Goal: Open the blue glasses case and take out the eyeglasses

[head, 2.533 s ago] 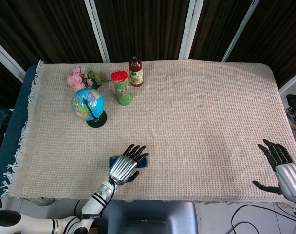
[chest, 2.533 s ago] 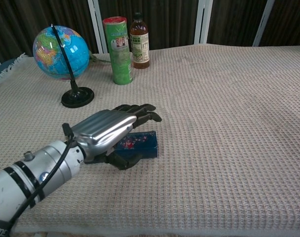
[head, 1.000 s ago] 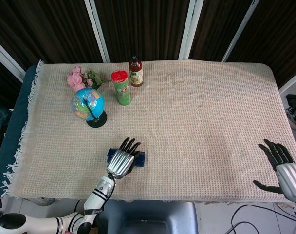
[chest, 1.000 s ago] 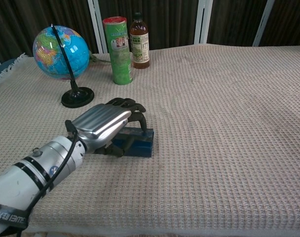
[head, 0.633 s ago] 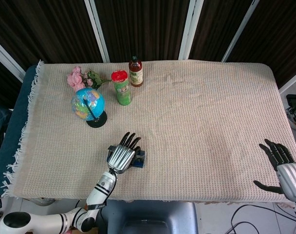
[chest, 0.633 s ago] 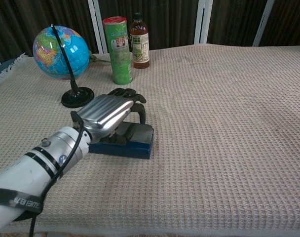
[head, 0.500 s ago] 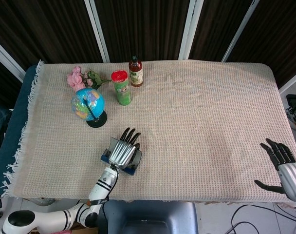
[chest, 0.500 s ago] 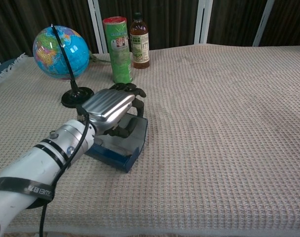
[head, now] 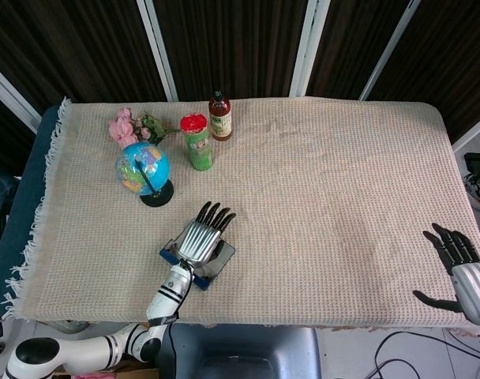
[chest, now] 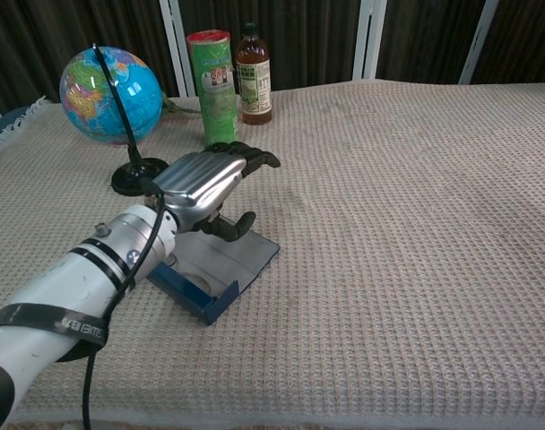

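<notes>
1. Left hand [chest: 205, 184], silver-backed with black fingers: extended flat above the case, fingers apart, thumb curled beneath; holds nothing.
2. Right hand [head: 461, 272]: at the table's near right edge, fingers spread, empty.
3. Blue rectangular glasses case [chest: 217, 266]: lies askew on the beige woven tablecloth [chest: 416, 224], just under the left hand; eyeglasses cannot be made out.
4. Blue desk globe on black stand [chest: 111, 94], green cylindrical canister [chest: 214, 90], brown glass bottle [chest: 254, 76], pink flowers [head: 125, 126]: grouped at the far left.
</notes>
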`<action>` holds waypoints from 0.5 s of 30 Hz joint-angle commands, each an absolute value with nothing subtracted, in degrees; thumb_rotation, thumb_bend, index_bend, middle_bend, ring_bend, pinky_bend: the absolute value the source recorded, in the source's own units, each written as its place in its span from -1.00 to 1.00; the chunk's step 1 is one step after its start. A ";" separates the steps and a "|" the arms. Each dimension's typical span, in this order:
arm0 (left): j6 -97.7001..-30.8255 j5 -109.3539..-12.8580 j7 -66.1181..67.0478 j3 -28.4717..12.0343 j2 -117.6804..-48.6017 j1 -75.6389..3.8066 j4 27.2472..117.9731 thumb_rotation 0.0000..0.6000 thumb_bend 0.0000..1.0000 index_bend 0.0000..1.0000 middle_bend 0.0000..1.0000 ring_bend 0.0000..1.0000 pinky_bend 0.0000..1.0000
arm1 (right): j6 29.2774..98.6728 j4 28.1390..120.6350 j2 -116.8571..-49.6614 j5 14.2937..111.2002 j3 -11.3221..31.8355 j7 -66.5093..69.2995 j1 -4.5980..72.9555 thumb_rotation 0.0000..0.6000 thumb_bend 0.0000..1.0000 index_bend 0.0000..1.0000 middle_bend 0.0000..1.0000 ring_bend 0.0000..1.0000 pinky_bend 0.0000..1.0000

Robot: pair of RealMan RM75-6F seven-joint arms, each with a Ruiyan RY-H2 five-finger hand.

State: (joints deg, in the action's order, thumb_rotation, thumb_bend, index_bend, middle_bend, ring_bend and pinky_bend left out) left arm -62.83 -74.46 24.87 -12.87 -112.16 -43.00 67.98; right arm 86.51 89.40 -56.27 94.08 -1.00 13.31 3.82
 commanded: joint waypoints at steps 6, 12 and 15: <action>-64.14 -74.30 26.53 -11.00 -103.62 -39.91 78.51 1.00 0.45 -0.26 -0.77 -1.00 -0.96 | 86.50 89.56 -56.45 94.32 -1.14 12.75 3.79 1.00 -0.65 -1.00 -1.00 -1.00 -1.00; -62.07 -70.25 27.80 -9.51 -95.06 -37.25 83.18 1.00 0.54 -0.22 -0.79 -1.00 -0.99 | 86.00 89.94 -56.80 94.58 -1.33 11.41 3.98 1.00 -0.65 -1.00 -1.00 -1.00 -1.00; -61.53 -69.75 27.26 -8.30 -93.65 -36.45 83.43 1.00 0.54 -0.21 -0.81 -1.00 -1.00 | 85.78 90.07 -56.98 94.43 -1.27 10.93 4.06 1.00 -0.65 -1.00 -1.00 -1.00 -1.00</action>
